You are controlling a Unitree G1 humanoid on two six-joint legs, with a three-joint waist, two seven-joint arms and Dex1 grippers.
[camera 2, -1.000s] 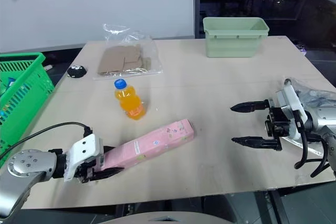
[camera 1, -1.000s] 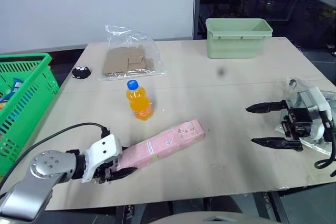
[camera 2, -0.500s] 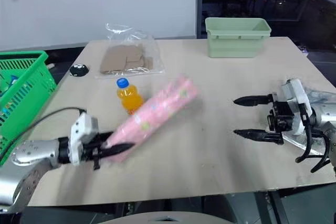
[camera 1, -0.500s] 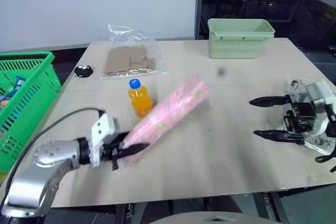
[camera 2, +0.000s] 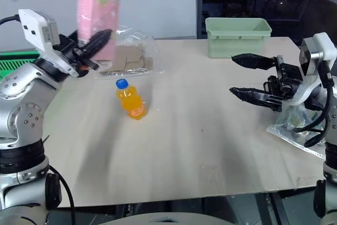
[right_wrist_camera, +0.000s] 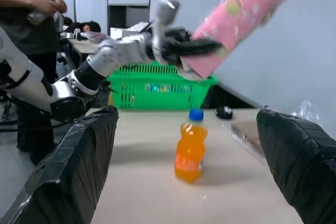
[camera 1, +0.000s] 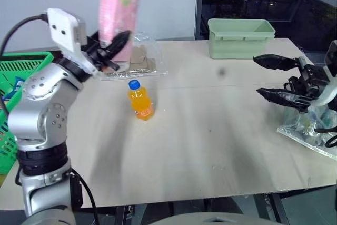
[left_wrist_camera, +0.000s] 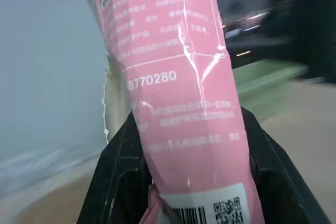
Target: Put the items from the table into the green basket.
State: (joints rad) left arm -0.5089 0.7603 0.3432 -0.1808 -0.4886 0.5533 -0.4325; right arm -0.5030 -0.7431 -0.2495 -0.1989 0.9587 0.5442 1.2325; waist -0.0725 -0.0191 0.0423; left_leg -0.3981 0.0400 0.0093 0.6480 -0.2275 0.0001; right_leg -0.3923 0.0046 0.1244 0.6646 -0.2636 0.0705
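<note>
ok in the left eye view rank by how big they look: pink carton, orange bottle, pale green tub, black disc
1. pale green tub
2. pink carton, roughly alike in area; it is raised in the left gripper, cut off by the frame's top and nearer the camera, so this order is unsure
3. orange bottle
4. black disc: hidden here, cannot rank

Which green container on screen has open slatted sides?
The bright green plastic basket beside the table's left edge; the pale mint-green tub at the far edge has solid walls.

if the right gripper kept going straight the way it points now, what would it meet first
Probably the orange drink bottle: it stands upright between the right gripper's open jaws in the right wrist view. The gripper is raised above the table, though, so it may pass over the blue cap; depth is unclear.
</note>
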